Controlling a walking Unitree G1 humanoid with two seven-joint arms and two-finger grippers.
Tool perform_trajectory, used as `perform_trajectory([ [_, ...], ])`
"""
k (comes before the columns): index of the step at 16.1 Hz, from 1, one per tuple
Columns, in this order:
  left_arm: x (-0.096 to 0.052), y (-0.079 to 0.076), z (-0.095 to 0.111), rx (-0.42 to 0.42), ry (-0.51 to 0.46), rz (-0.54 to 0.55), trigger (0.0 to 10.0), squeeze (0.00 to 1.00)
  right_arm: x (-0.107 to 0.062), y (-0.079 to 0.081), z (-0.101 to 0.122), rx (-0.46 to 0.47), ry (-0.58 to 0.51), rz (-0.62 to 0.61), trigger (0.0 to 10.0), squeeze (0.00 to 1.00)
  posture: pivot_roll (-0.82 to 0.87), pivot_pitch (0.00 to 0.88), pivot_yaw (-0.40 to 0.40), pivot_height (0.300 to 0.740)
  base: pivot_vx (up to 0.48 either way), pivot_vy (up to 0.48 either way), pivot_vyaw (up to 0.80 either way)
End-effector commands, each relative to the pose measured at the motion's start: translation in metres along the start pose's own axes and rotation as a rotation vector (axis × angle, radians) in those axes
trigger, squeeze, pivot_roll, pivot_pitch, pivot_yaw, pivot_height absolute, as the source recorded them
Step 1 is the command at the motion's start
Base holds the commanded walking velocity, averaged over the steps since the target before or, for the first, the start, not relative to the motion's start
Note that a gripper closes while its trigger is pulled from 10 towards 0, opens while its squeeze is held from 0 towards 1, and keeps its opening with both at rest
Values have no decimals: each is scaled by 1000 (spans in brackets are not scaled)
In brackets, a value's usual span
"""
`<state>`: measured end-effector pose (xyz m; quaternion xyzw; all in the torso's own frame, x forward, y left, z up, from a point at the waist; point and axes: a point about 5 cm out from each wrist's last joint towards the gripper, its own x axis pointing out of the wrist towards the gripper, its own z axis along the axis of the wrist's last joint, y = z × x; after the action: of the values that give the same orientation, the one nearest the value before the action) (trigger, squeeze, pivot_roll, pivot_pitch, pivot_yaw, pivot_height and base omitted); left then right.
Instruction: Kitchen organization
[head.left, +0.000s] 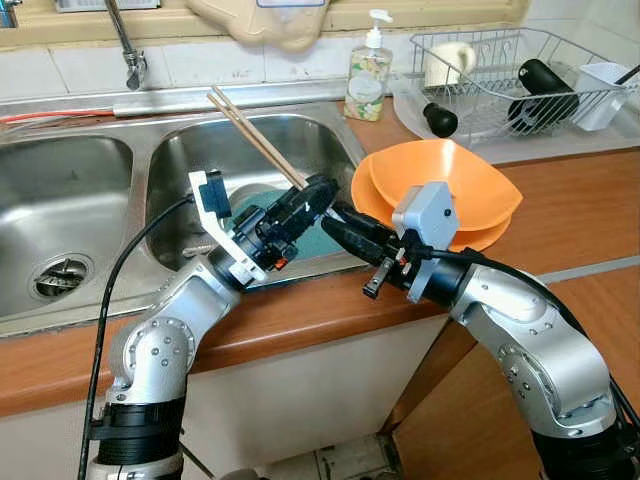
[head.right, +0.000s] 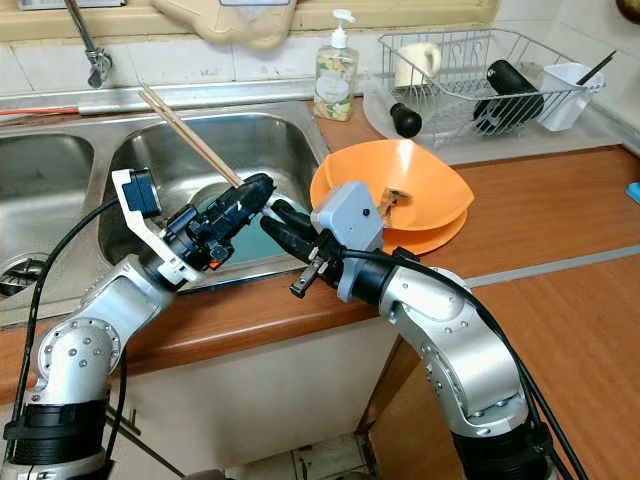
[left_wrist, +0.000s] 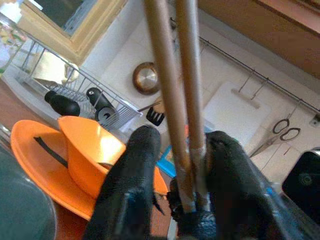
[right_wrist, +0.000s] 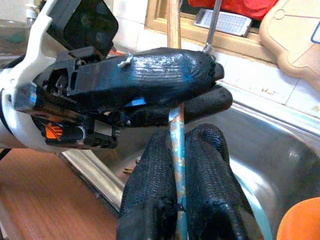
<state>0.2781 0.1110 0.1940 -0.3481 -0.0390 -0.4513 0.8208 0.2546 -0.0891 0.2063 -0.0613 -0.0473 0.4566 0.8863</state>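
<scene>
We hold a pair of wooden chopsticks (head.left: 255, 135) over the near rim of the right sink basin (head.left: 190, 160), and both arms are on them at once. Our left gripper (head.left: 318, 192) is slightly open around their lower ends, and the sticks slant up and away to the left, toward the tap (head.left: 126, 45). The left wrist view shows the two sticks side by side, between the black fingers (left_wrist: 131, 180), with a gap beside the left one.

Our right gripper (head.left: 340, 222) meets the left one from the right, and in the right wrist view its fingers (right_wrist: 210, 190) are shut on the wet tip of the sticks just below the left gripper. We judge this to be a hand-over: the left arm lifts the sticks out of the sink, and the right arm is the one nearer the dish rack (head.left: 510, 75) at the far right of the wooden counter (head.left: 580, 210).

Just right of the grippers, an orange bowl (head.left: 445, 185) sits on an orange plate (head.left: 480, 235). A soap bottle (head.left: 368, 70) stands behind the sink. The left fingers need to draw clear before the right arm swings away, or the sticks may twist.
</scene>
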Motion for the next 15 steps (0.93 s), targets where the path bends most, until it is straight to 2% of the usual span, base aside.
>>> perform_trajectory([
  [1, 3, -1, 4, 13, -9, -8, 0, 0, -1, 0, 2, -14, -11, 3, 0, 0, -45, 0, 13, 740, 0, 0, 0],
  [5, 5, 2, 3, 22, -5, 11, 0, 0, -1, -1, 2, -20, -7, -3, 0, 0, -46, 0, 12, 740, 0, 0, 0],
  [6, 5, 2, 3, 21, -6, 13, 0, 0, -1, -2, 2, -29, -6, -7, 2392, 0, -46, 0, 12, 740, 0, 0, 0],
  [7, 5, 2, 3, 21, -6, 15, 0, 0, -1, -2, 2, -39, -4, -14, 10000, 0, -46, 0, 11, 740, 0, 0, 0],
  [13, 5, 5, 3, 27, -9, 31, 0, 0, 0, -3, 2, -67, 7, -21, 10000, 0, -46, 0, 14, 740, 0, 0, 0],
  [15, 4, 7, 5, 30, -17, 44, 0, 0, 1, -2, 0, -31, 9, -16, 10000, 0, -43, 0, 20, 740, 0, 0, 0],
])
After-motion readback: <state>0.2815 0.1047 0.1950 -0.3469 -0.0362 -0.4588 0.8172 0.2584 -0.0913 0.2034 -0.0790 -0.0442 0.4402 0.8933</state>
